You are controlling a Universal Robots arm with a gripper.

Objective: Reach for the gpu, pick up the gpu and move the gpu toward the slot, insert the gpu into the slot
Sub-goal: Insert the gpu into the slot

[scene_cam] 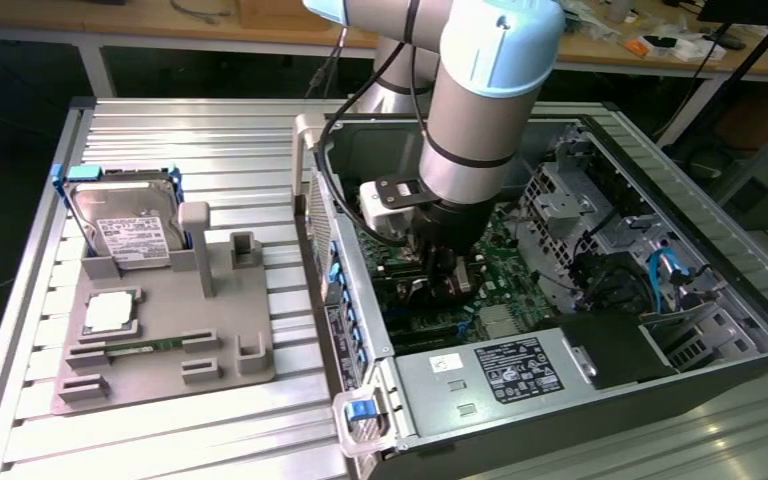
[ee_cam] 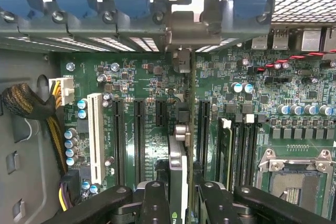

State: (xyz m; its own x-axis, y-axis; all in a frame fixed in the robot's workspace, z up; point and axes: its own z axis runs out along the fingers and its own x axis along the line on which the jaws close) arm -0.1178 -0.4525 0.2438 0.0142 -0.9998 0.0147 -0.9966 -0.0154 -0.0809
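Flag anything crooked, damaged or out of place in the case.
Nothing stands out. The gpu sits upright in the gripper, running parallel to the connector strips on the motherboard; no visible damage.

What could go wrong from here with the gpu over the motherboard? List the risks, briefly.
1. The gripper holds the gpu edge-on over the motherboard, and the card hides the slot beneath it. Black connector strips lie close alongside, so it might press down off-line.
2. The card's bracket end sits close to the case's rear wall. It could catch there and tilt the card.
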